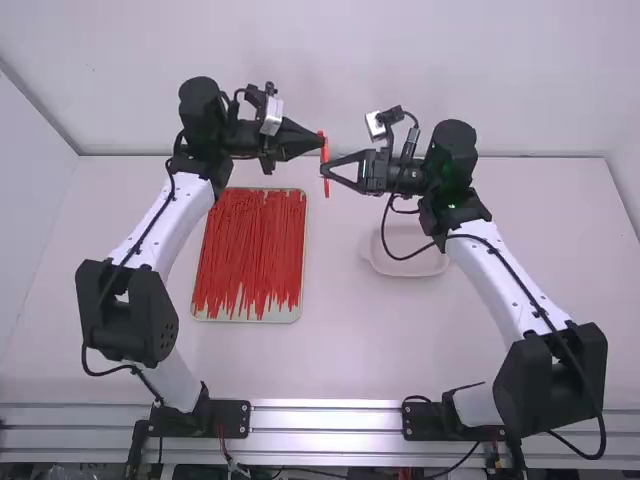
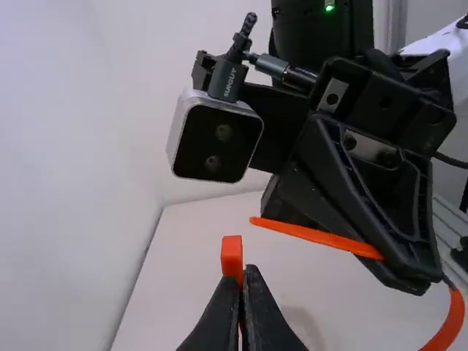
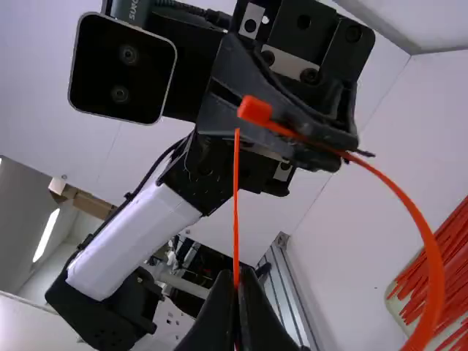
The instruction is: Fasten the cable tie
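Table [image 1: 330, 350]: white and flat; both arm bases are mounted at its near edge.
Left arm [image 1: 160, 225]: raised from its base and bent toward the middle, alongside the tray.
Right arm [image 1: 500, 275]: raised likewise and bent toward the middle, so that the two grippers are set tip to tip above the table's far half.
Tray [image 1: 245, 319]: laid flat left of centre, beside the left arm; a thick layer of loose red ties [image 1: 250, 250] is spread along it.
Dish [image 1: 400, 266]: white and shallow, set right of centre close to the right arm; it is partly crossed by a black cable.
Left gripper [image 2: 240, 274]: held in the air, fingers pressed together on the cable tie just below its head.
Right gripper [image 3: 235, 276]: held in the air facing the left one, fingers clenched on the free end of the tie.
Cable tie [image 1: 323, 140]: red-orange, carried between the two grippers, clear of the table, above the gap between tray and dish.
Strap [image 3: 420, 234]: bowed outward and downward from the head in a long loop, then led back to the right gripper.
Strap end [image 3: 236, 205]: held straight, pointed from the right gripper's tips toward the head; its tip is seen just beside the head. Whether it is entered into the slot cannot be told.
Head [image 2: 232, 252]: a small square block, seen just past the left fingertips.
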Action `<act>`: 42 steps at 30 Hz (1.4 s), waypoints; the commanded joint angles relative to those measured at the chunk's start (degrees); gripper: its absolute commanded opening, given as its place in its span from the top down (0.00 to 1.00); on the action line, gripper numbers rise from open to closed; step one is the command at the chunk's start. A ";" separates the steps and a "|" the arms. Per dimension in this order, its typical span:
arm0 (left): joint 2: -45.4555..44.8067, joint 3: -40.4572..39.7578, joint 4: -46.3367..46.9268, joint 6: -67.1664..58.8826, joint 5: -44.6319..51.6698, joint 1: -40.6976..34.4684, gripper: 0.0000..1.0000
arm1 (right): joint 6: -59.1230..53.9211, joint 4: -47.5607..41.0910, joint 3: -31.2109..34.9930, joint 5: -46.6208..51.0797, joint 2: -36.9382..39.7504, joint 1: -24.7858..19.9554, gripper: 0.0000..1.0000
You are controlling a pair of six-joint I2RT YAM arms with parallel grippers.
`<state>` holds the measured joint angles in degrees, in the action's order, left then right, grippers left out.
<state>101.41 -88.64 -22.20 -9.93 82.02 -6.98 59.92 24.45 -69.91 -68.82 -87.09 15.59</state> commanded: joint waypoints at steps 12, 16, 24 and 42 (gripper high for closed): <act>-0.81 -0.11 1.66 -7.96 -2.12 -1.22 0.98 | -1.22 -2.73 -1.33 -1.88 0.17 -0.20 1.00; -0.81 -0.11 1.99 -7.96 -1.66 -0.31 0.98 | -0.70 -2.82 -1.33 -1.86 0.17 -0.92 1.00; -0.81 -0.11 2.67 -12.68 0.72 0.26 0.98 | 1.60 -2.80 -1.33 -2.10 0.17 -0.90 1.00; -0.79 -0.11 2.08 -13.92 -0.37 -0.98 0.98 | 1.77 -2.84 -1.33 -3.13 0.17 -0.28 1.00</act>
<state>101.41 -88.64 -19.94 -23.03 81.21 -7.73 61.36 21.50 -69.91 -70.83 -87.09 15.51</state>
